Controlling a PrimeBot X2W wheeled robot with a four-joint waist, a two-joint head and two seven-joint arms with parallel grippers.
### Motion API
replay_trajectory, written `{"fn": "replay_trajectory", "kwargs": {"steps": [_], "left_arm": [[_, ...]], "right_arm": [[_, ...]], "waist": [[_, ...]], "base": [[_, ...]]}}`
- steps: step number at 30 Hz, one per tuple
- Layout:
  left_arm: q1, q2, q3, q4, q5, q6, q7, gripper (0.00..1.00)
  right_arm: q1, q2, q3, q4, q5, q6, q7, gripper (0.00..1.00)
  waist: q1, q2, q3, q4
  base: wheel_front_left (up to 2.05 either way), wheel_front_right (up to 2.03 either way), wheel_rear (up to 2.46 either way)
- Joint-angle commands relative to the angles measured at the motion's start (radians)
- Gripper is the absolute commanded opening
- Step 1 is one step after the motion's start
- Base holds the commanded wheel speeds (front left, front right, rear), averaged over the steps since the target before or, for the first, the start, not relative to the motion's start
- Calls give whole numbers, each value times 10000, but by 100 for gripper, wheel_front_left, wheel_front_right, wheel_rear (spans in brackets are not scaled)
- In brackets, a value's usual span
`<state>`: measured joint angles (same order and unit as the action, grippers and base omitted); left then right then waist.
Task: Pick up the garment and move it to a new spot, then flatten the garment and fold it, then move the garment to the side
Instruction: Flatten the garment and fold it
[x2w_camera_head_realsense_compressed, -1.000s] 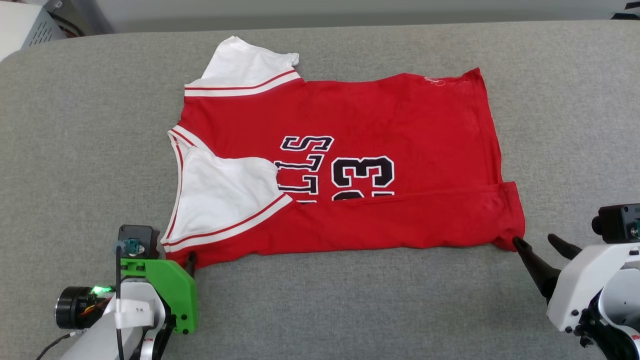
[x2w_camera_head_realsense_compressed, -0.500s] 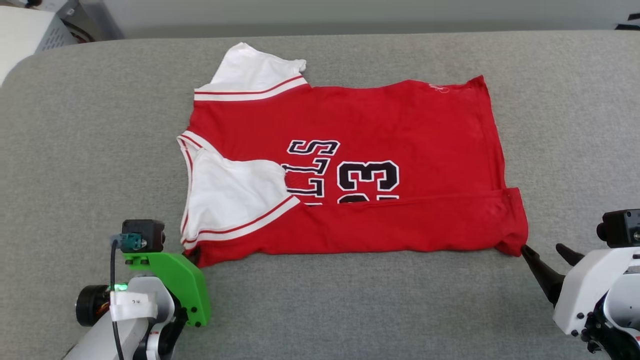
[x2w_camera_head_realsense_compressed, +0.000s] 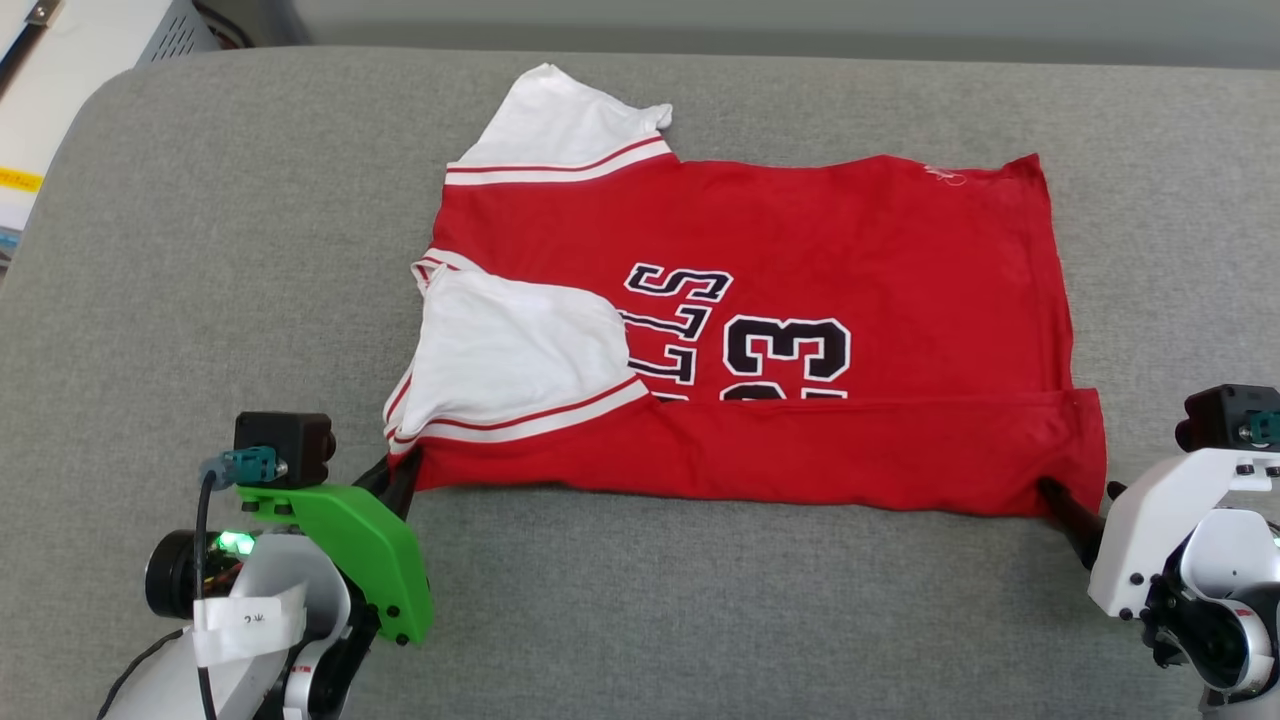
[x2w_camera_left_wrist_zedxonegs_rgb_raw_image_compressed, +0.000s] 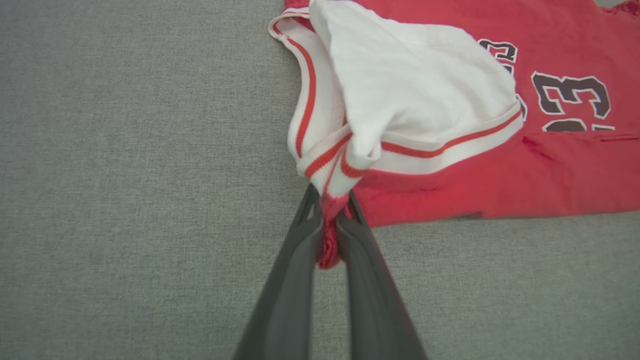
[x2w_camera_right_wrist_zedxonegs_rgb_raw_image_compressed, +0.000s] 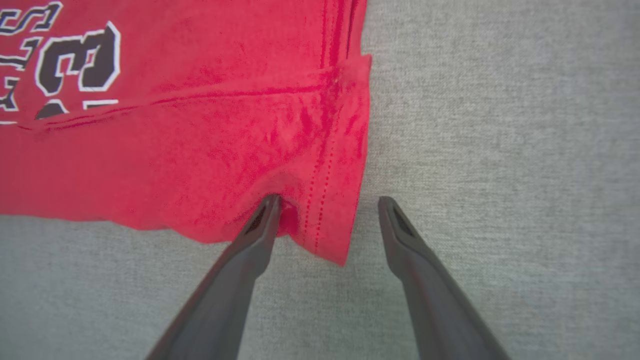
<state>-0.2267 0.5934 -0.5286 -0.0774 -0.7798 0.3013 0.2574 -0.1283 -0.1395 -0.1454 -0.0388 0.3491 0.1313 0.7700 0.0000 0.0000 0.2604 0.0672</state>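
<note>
The garment (x2w_camera_head_realsense_compressed: 800, 250) lies on the grey table, a red jersey with white sleeves and the number 23, its near long edge folded over. My left gripper (x2w_camera_head_realsense_compressed: 400, 475) is shut on the garment's near left corner, by the white sleeve trim; the left wrist view shows red cloth (x2w_camera_left_wrist_zedxonegs_rgb_raw_image_compressed: 327, 240) pinched between its fingers (x2w_camera_left_wrist_zedxonegs_rgb_raw_image_compressed: 300, 260). My right gripper (x2w_camera_head_realsense_compressed: 1085, 500) stands open at the near right corner. In the right wrist view one of its fingertips (x2w_camera_right_wrist_zedxonegs_rgb_raw_image_compressed: 267, 207) sits on the red cloth by the hem (x2w_camera_right_wrist_zedxonegs_rgb_raw_image_compressed: 335, 200) and the other lies on bare table beside it.
The grey cloth-covered table (x2w_camera_head_realsense_compressed: 200, 250) has a rounded far left corner. Beyond it stands a pale box (x2w_camera_head_realsense_compressed: 90, 40) with vents. Open grey surface lies left, right and in front of the garment.
My left gripper has shut on the near left corner of the garment. My right gripper has slid in at the near right corner. The camera has shifted, so the picture has moved right.
</note>
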Motion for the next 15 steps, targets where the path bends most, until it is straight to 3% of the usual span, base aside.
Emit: {"fn": "replay_trajectory", "kwargs": {"steps": [1, 7, 8, 9, 10, 15], "left_arm": [[97, 79, 0, -118, 112, 95, 47, 0], [12, 106, -75, -378, 226, 160, 96, 0], [2, 106, -87, -388, 237, 163, 103, 0], [-7, 102, -103, -396, 244, 165, 110, 0], [-12, 98, -114, -400, 246, 164, 115, 0], [27, 88, -167, -307, 222, 151, 128, 0]], "right_arm": [[-198, 1, -51, 157, -228, -6, -40, 100], [-319, 56, -14, 913, -694, -6, 106, 100], [-312, 86, 13, 988, -677, -6, 174, 91], [-298, 113, 49, 1059, -658, -6, 251, 39], [-288, 113, 76, 1099, -646, -6, 282, 0], [-181, -109, 236, 1167, -633, -6, 300, 0]], "waist": [[0, 0, 147, 134], [0, 0, 313, 275], [0, 0, 324, 286], [0, 0, 331, 296], [0, 0, 334, 302], [0, 0, 199, 271]], "base": [[0, 0, 0], [0, 0, 0], [0, 0, 0], [0, 0, 0], [0, 0, 0], [0, 0, 0]]}}
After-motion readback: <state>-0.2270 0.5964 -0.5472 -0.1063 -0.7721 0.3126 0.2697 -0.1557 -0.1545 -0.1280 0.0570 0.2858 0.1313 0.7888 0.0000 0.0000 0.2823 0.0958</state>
